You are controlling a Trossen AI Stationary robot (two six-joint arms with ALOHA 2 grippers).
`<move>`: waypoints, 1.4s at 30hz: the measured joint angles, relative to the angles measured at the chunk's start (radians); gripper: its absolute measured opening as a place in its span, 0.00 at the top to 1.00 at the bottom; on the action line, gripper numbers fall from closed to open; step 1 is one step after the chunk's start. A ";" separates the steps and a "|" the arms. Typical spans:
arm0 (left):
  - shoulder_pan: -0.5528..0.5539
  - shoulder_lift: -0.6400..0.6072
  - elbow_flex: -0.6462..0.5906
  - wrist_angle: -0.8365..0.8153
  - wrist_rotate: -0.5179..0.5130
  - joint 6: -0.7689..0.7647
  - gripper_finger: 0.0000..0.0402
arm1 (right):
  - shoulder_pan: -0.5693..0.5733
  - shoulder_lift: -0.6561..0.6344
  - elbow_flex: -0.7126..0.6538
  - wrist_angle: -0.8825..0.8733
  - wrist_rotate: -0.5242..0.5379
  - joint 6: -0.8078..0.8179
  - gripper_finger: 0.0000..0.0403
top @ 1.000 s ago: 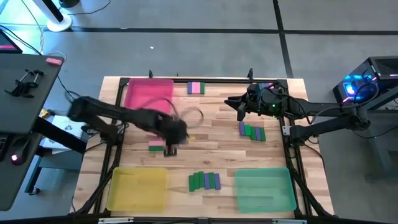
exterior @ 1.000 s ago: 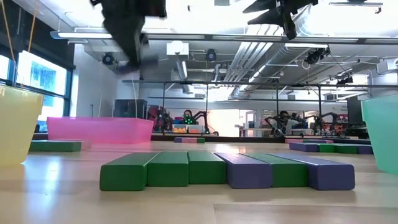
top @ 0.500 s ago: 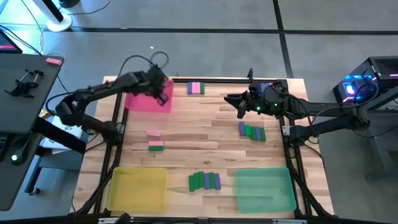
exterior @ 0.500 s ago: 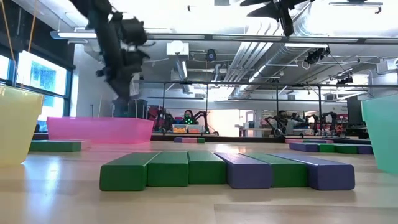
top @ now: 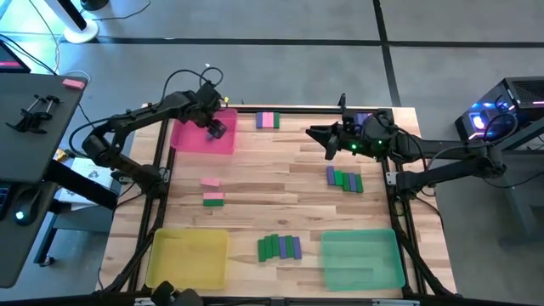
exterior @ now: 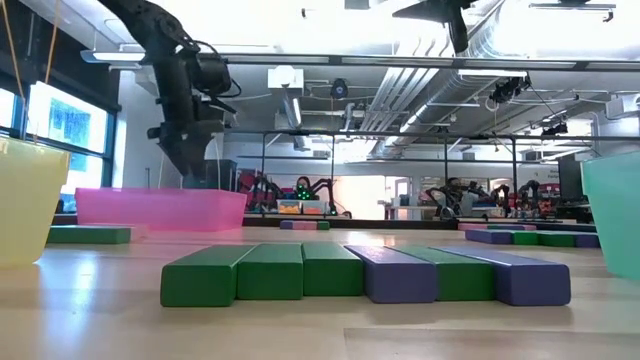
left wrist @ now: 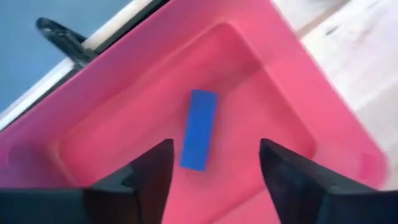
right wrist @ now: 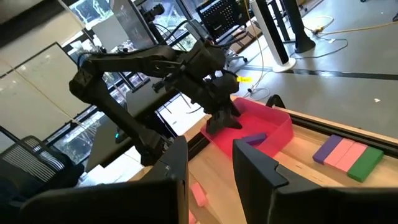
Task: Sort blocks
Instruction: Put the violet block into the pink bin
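Wooden table seen from above, with three trays: a pink tray at the far left corner, a yellow tray at the near left and a green tray at the near right. No brand, label or writing can be read on any of them.

Left arm: reaches in from the left, its left gripper hanging over the pink tray. In the left wrist view the fingers stand spread apart, holding nothing; a blue block lies flat on the tray floor between them and farther off.

Right arm: reaches in from the right, its right gripper above the far right part of the table. Its fingers are slightly apart.

Blocks on the table: a row of green and purple blocks near the front, between the yellow and green trays; a purple and green group at the right; a pink and green group at the far edge; one pink block and one green block just beside each other, left of centre.
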 joint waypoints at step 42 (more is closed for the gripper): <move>-0.433 -0.348 -0.216 0.827 0.387 -0.464 0.33 | -0.166 0.622 0.000 -0.801 -0.114 0.545 0.49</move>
